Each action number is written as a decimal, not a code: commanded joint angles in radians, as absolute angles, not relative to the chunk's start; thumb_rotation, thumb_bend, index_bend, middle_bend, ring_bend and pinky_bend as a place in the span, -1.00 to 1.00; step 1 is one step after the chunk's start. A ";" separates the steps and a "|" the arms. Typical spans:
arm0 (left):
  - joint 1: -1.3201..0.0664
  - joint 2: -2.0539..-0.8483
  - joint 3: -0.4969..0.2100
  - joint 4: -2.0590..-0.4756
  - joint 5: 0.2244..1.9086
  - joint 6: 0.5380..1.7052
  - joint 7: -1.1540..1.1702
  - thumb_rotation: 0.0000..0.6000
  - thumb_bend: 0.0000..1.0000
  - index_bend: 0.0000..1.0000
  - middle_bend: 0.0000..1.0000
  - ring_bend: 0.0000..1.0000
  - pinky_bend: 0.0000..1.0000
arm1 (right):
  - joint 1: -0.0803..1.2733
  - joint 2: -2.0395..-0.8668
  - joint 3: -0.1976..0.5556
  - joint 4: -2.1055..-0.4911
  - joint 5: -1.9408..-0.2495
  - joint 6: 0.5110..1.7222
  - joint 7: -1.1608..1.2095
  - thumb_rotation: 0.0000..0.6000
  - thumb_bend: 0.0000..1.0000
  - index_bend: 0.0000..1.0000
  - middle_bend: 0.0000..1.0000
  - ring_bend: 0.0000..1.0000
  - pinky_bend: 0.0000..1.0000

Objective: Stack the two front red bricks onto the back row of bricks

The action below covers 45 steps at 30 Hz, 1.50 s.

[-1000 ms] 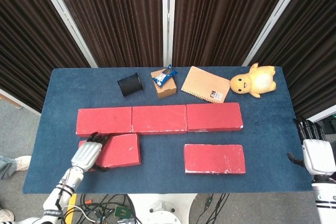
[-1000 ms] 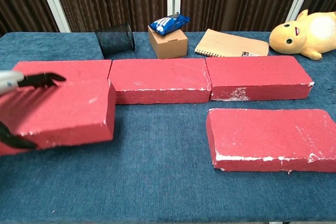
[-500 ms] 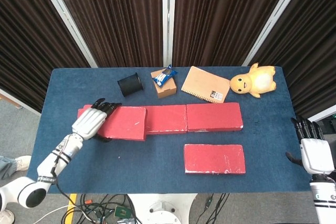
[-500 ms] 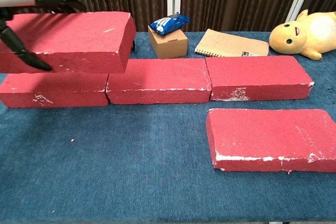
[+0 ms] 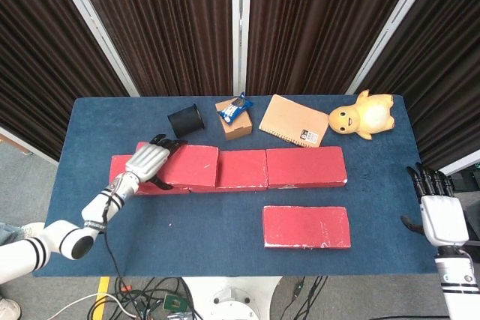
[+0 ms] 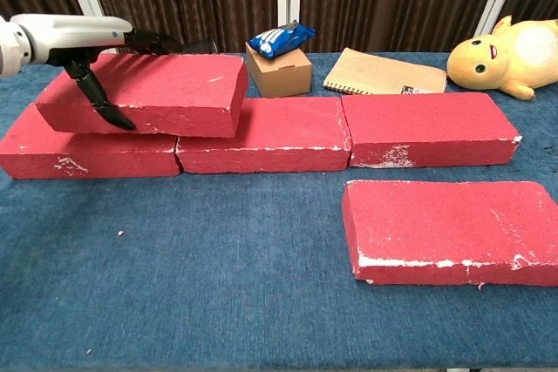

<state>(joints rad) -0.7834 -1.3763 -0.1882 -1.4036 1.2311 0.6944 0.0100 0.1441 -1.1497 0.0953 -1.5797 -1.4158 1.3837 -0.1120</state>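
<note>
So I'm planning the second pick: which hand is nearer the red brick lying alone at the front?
Right. The right hand hangs open off the table's right edge, past the front brick. The left hand is farther, holding the other brick on the back row.

Left hand (image 6: 83, 45) carried front-left brick (image 6: 153, 93) up onto back row (image 6: 261, 132) (overlapping two bricks).

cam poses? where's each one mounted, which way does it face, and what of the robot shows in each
Head view: high, looking steeply down on the blue table; shows left hand with forearm and right hand.
Chest view: above the front edge, looking slantwise down across toward the curtains; shows only the left hand.
Shared: the held red brick and the yellow plush toy.
</note>
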 commanded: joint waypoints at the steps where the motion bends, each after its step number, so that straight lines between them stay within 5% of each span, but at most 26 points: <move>1: -0.798 -1.402 -0.189 -1.370 1.167 0.673 0.018 1.00 -0.75 -0.85 -0.63 -0.61 -1.00 | 0.144 -1.152 0.094 -1.578 -1.415 1.383 -0.112 1.00 -0.84 -1.00 -1.00 -1.00 -1.00; 45: -0.838 -1.430 -0.139 -1.497 0.863 0.801 0.304 1.00 -0.76 -0.86 -0.61 -0.61 -1.00 | 0.142 -1.165 0.096 -1.548 -1.392 1.378 -0.082 1.00 -0.84 -1.00 -1.00 -1.00 -1.00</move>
<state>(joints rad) -0.8381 -1.4288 -0.1391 -1.4973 0.8634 0.8003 0.3051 0.1421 -1.1645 0.0961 -1.5486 -1.3924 1.3782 -0.0830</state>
